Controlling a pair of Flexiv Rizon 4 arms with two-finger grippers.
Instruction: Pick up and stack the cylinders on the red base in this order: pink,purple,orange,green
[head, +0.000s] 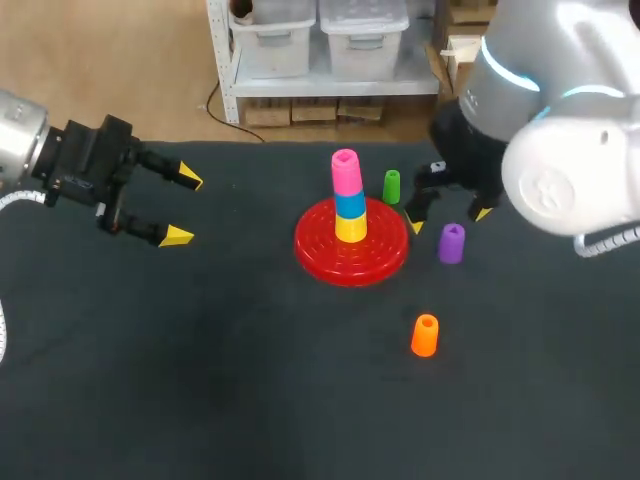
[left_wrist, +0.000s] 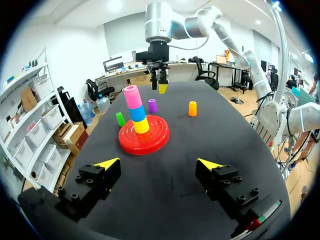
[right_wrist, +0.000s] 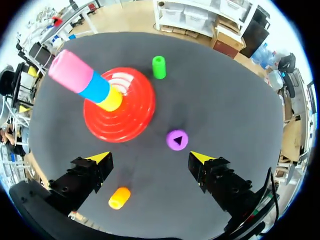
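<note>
Purple cylinder (right_wrist: 177, 140) upright, hollow end seemingly up

A stack of cylinders (head: 349, 196) stands on the base (head: 318, 250). The first loose cylinder (head: 391, 186) is just behind the base's right side. The second cylinder (head: 451, 243) is right of the base, and the third cylinder (head: 424, 335) is nearer the front.

Both arms held over the desk, end effectors spread wide.
The left arm (head: 20, 140) enters at the frame's upper left, its wrist roughly level and the left end effector (head: 183, 207) pointing toward the centre with its fingers apart. The right arm (head: 560, 150) fills the upper right, and the right end effector (head: 448, 219) points down, right of centre, also with its fingers apart.
</note>
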